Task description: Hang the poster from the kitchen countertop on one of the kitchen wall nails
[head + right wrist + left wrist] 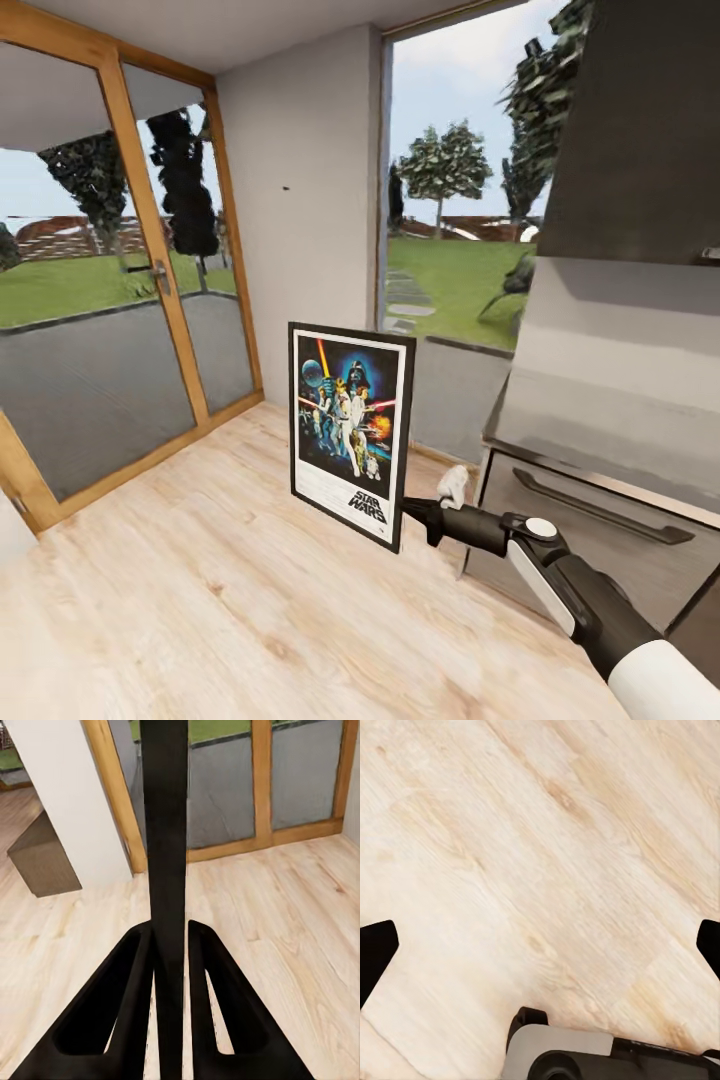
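The poster (350, 432) hangs upright above the wooden floor, its Star Wars art facing me. My right gripper (408, 508) is shut on its lower right edge. In the right wrist view the black frame edge of the poster (166, 817) runs straight up between the closed fingers (120, 997) of the right gripper (170, 934). One wall nail (285, 187) shows as a small dark dot on the light grey wall, above and left of the poster. My left gripper (540, 945) is open over bare floor. The grey countertop (620, 400) lies at the right.
A wood-framed glass door (150, 270) fills the left side, and a tall window (450, 220) stands right of the nail wall. A dark upper cabinet (640, 130) overhangs the counter, with a handled drawer front (600, 510) below. A brown block (45, 862) rests by a white wall.
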